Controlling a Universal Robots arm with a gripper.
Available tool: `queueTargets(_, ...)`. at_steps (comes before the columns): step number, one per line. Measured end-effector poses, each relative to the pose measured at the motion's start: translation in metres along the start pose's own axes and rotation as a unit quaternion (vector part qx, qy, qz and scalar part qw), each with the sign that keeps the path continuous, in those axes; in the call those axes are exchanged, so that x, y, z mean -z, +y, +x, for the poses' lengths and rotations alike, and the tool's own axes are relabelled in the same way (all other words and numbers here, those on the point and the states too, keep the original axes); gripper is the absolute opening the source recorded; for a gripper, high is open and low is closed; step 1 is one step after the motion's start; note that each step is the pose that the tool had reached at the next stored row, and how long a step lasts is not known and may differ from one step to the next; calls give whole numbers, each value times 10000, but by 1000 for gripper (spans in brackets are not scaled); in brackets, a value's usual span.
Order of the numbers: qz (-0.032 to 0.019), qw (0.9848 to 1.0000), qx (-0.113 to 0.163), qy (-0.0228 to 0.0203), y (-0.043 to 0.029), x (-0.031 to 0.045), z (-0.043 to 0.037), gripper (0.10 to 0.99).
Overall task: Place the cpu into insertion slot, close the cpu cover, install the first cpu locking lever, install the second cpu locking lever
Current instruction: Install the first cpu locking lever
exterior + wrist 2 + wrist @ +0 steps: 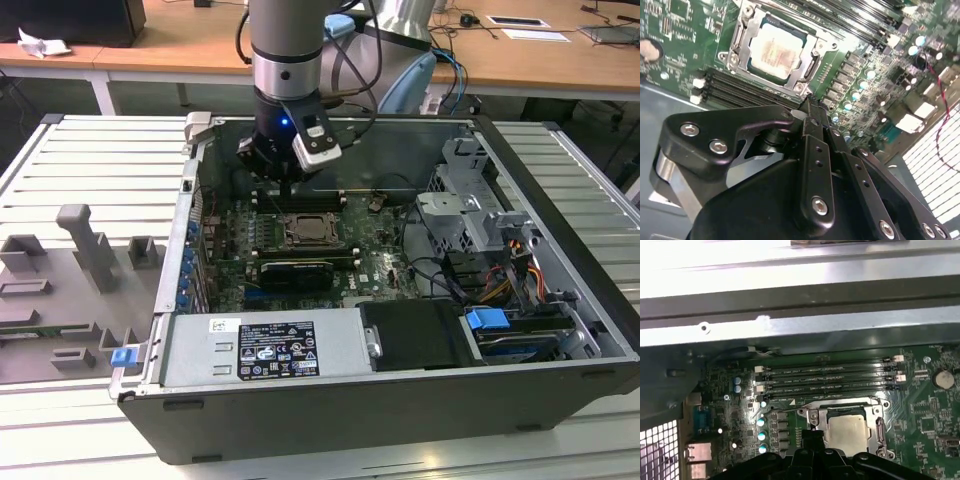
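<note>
Silver arm (285,40), black screw-studded gripper (810,107)

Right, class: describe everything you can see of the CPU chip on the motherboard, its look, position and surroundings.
The small square pale beige-silver CPU chip lies flat inside the square metal-rimmed insertion slot on the green circuit board. Its face looks like dull brushed metal with a faint reddish tint at the centre. The thin silvery cover frame surrounds it and appears closed over its edges. The black gripper hovers beside the socket, not touching the chip. Long black memory slots run alongside.

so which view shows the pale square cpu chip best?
The second wrist view: the pale beige-silver square cpu sits whole in its silver-rimmed insertion slot. In the first wrist view the cpu is partly cut off by the black gripper; in the exterior view it is tiny.
</note>
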State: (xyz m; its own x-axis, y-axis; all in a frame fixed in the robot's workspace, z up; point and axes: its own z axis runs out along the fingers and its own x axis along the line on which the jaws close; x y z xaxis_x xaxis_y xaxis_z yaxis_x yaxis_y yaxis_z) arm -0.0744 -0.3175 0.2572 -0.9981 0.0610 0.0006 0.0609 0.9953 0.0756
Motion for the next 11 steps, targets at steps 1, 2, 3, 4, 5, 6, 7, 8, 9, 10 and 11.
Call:
queueTargets(1,0,10000,48,-5,0,-1,0,106)
queueTargets(2,0,10000,84,-32,0,-2,1,106)
queueTargets(3,4,9999,98,-65,0,-3,2,106)
queueTargets(4,10,9998,120,-126,-1,-4,5,106)
queueTargets(5,9,9997,176,-147,0,-6,6,106)
queueTargets(6,8,9995,275,-140,-1,-5,7,106)
queueTargets(7,7,9991,409,-129,-1,-5,7,106)
queueTargets(8,5,9986,512,-121,-1,-5,7,106)
queueTargets(9,4,9980,615,-114,-1,-5,7,106)
queueTargets(10,2,9975,693,-108,-1,-5,7,106)
queueTargets(11,1,9971,757,-103,-1,-5,7,106)
